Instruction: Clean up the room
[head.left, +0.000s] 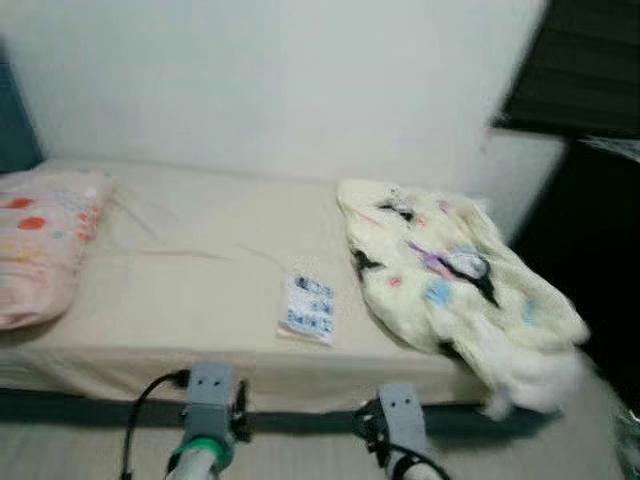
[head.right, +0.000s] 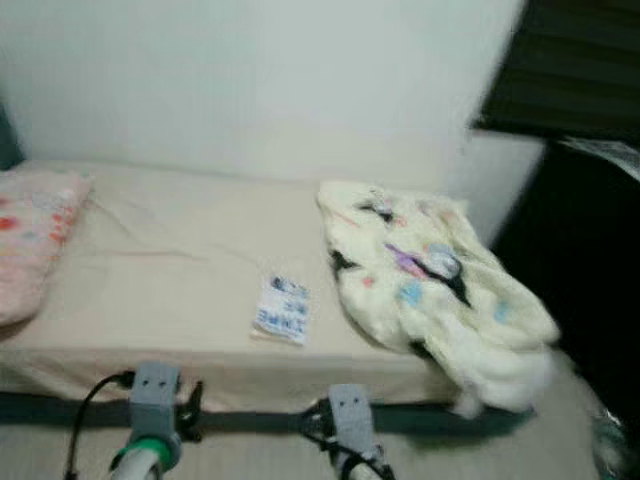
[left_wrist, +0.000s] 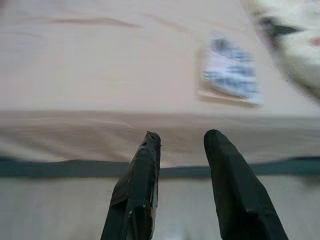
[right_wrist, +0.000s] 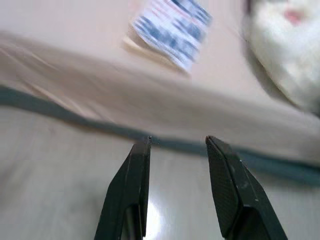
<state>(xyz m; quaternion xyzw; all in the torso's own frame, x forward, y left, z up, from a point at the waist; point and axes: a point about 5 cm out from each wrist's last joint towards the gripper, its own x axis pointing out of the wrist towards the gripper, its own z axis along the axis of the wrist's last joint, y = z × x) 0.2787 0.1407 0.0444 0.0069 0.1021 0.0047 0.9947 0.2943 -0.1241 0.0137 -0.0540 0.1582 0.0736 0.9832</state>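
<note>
My left fingers (left_wrist: 182, 137) and my right fingers (right_wrist: 177, 140) are both held apart with nothing in them, low in front of the bed (head.left: 180, 290). A small blue and white packet (head.left: 311, 308) lies flat near the bed's front edge, just ahead of me. A fluffy cream blanket (head.left: 455, 285) is bunched at the right end, and a pink spotted pillow (head.left: 40, 245) sits at the left end.

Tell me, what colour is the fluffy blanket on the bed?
The fluffy blanket is pale cream-yellow with black, blue, purple and pink patches, clearest in the left eye view.
</note>
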